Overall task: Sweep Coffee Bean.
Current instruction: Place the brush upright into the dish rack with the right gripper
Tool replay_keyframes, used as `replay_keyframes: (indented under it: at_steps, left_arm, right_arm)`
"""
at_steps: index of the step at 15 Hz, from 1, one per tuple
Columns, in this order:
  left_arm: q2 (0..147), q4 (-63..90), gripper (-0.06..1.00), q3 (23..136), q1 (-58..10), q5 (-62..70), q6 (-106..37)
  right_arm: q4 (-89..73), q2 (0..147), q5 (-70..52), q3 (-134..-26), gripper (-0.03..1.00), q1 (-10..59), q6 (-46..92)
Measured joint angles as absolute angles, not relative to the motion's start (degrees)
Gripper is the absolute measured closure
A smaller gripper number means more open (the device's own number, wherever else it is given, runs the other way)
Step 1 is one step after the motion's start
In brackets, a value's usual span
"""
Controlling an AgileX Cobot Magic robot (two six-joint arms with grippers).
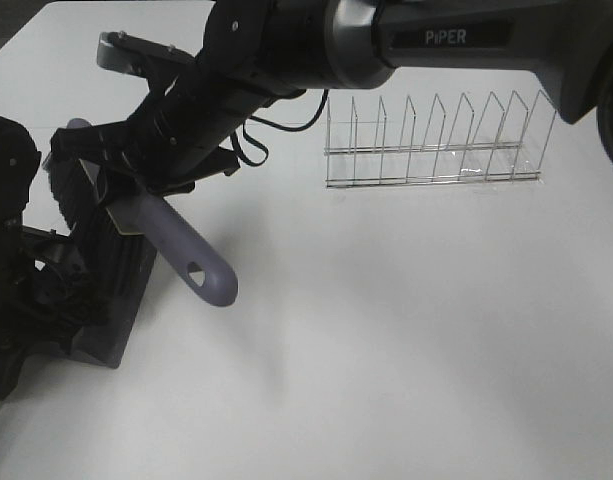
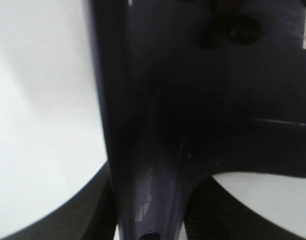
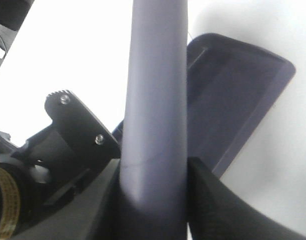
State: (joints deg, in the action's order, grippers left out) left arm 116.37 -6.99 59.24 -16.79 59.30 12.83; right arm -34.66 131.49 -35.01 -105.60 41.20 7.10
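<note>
free: table (image 1: 406, 360) wide open across center and lower right | blocked: wire rack (image 1: 431, 150) upper right | blocked: brush (image 1: 186, 255), dustpan (image 1: 121, 330), left arm (image 1: 11, 170), right arm (image 1: 286, 50) all jammed left

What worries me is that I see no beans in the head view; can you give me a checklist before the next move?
1. Right end effector shut on the brush by its handle: ok.
2. Left end effector shut on the dustpan by its handle: ok.
3. Coffee beans located: ok, some visible in the dustpan in the left wrist view.
4. Dustpan lip flat on the table: cannot tell.
5. Wire rack away from brush and dustpan: ok.
</note>
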Motion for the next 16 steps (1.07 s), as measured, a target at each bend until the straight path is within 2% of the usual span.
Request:
replay_keyframes:
  at_steps: [3,6,12,13,16]
  left_arm:
    - [116.37,-6.93,0.61,59.24,-16.79,59.30,12.83]
    - [116.37,-6.93,0.61,59.24,-16.79,59.30,12.83]
    - [116.37,-6.30,0.61,59.24,-16.79,59.30,12.78]
    - [116.37,-5.73,0.61,59.24,-16.79,59.30,12.83]
    - [116.31,-3.95,0.61,59.24,-16.67,59.30,12.83]
  right_arm:
    - [-33.40,130.35,-38.45,-107.54,0.65,39.65,8.94]
    - [-25.32,126.91,-41.88,-107.77,0.65,36.61,8.48]
    - [-8.37,119.52,-53.69,-107.83,0.65,30.88,0.00]
    - [-4.13,116.20,-58.79,-107.83,0.65,29.68,-0.80]
    - [0.00,111.90,-65.26,-105.65,0.65,26.87,-2.29]
